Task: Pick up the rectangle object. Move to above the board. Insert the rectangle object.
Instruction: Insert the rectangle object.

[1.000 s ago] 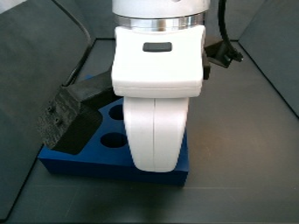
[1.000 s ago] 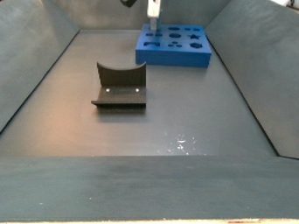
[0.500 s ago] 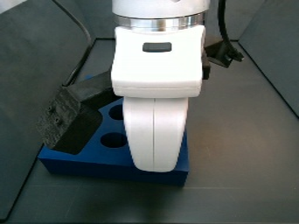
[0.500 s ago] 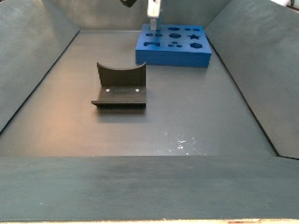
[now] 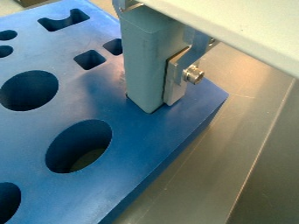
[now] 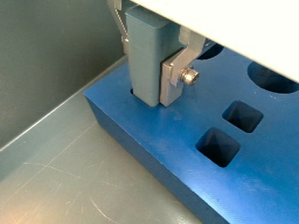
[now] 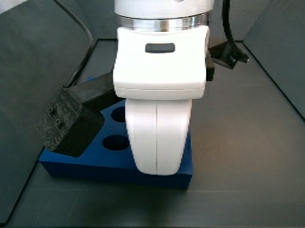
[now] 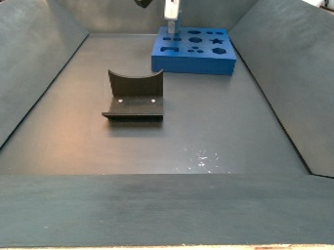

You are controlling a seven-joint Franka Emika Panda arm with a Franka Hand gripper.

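In both wrist views my gripper (image 5: 149, 83) (image 6: 149, 83) is shut on the rectangle object (image 5: 146, 57) (image 6: 146, 52), a pale blue-grey bar held upright. Its lower end meets the top face of the bright blue board (image 5: 117, 166) (image 6: 152, 149) near a corner, apparently set into a hole there. A silver finger (image 5: 177, 74) (image 6: 176, 79) presses its side. In a side view the bar (image 8: 170, 14) stands over the board's (image 8: 196, 61) far left corner. In a side view the white arm (image 7: 161, 98) hides the gripper and most of the board (image 7: 71, 165).
A dark olive-brown block with a curved notch (image 8: 133, 96) lies on the grey floor in front of the board. Sloped grey walls (image 8: 39, 88) enclose the floor. The board has round and square holes (image 6: 239, 114).
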